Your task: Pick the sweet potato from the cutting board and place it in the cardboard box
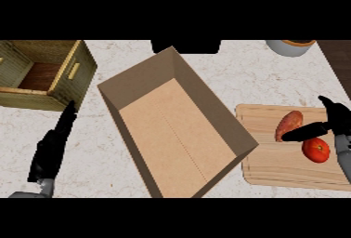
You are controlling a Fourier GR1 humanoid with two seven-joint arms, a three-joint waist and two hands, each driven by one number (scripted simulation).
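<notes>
A reddish-brown sweet potato lies on the wooden cutting board at the right. My right hand hovers over the board's right side with fingers spread; its thumb reaches left across the sweet potato's lower end, holding nothing. The open cardboard box sits in the middle of the counter, set at a slant, with nothing inside. At the lower left my left hand rests open, fingers pointing up, away from the box.
A red tomato lies on the board just below the sweet potato. A wooden crate stands at the upper left. A grey pot is at the top right edge. A dark object sits behind the box.
</notes>
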